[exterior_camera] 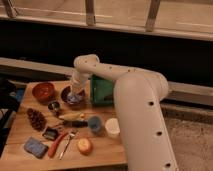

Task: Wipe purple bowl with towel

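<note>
The purple bowl (72, 96) sits on the wooden table (100, 145) at the back middle. A pale towel (75, 95) lies inside the bowl under my gripper (76, 92). The white arm reaches down from the right and its end is in the bowl, pressing on the towel.
A red-brown bowl (43, 91) is left of the purple one. A green box (102, 91) stands right of it. A small can (54, 106), pine cone (36, 119), blue cup (94, 124), white cup (112, 127), orange (84, 145), blue sponge (35, 147), and red-handled tools (58, 145) lie nearer the front.
</note>
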`<action>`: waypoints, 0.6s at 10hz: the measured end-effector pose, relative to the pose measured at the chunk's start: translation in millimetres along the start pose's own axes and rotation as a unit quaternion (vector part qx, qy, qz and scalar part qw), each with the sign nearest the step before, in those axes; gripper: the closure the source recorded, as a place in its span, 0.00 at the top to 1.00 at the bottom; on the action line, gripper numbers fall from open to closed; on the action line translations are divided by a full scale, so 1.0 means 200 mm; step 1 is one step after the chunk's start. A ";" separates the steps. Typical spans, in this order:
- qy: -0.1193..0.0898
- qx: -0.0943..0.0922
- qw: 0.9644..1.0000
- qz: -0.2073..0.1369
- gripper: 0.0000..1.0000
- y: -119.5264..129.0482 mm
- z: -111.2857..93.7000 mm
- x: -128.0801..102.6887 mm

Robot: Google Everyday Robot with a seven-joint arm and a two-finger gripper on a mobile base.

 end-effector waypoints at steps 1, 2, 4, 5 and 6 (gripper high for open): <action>-0.012 0.003 1.000 -0.001 0.00 0.01 0.01 -0.08; -0.022 0.006 1.000 0.000 0.00 0.03 0.03 -0.17; -0.032 0.009 0.999 -0.005 0.00 0.03 0.05 -0.32; -0.034 0.008 0.999 -0.008 0.00 0.03 0.05 -0.35; -0.033 0.007 0.999 -0.012 0.00 0.03 0.05 -0.35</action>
